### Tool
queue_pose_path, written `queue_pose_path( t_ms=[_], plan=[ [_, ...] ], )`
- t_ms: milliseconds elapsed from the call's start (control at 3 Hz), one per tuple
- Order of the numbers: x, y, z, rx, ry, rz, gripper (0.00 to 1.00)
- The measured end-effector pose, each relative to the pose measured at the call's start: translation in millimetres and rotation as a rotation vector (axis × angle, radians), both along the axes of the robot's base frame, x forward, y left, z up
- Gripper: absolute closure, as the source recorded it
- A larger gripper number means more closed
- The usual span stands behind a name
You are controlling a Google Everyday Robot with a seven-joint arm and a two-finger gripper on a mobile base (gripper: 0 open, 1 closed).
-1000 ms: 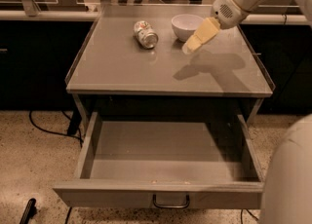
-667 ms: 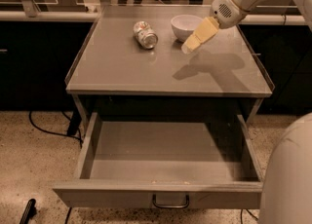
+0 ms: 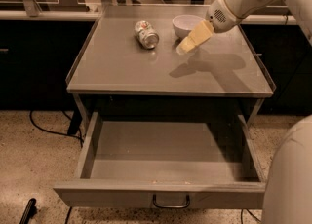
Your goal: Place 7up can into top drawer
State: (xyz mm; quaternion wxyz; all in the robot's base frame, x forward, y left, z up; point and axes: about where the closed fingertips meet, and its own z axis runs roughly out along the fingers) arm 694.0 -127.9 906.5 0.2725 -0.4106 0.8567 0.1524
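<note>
The 7up can (image 3: 146,34) lies on its side on the grey tabletop (image 3: 122,67), toward the back, left of a white bowl. The top drawer (image 3: 165,159) is pulled wide open below the tabletop and holds nothing; its dark loop handle (image 3: 171,202) sits at the centre of the front panel. My gripper (image 3: 187,43) with cream fingers hangs above the tabletop just in front of the bowl, right of the can and apart from it. It holds nothing.
A white bowl (image 3: 187,25) stands at the back of the tabletop beside the gripper. The tabletop has a raised rim. A rail and chair legs stand behind the table. Cables lie on the speckled floor at left. My white arm fills the right edge.
The gripper has shifted slightly left and down toward the can. The can, bowl and drawer have not moved.
</note>
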Motion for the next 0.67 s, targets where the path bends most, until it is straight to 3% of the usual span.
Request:
queue_pose_path(
  t_ms=[667],
  plan=[
    [50.4, 61.0, -2.8, 0.048, -0.078, 0.074, 0.00]
  ],
)
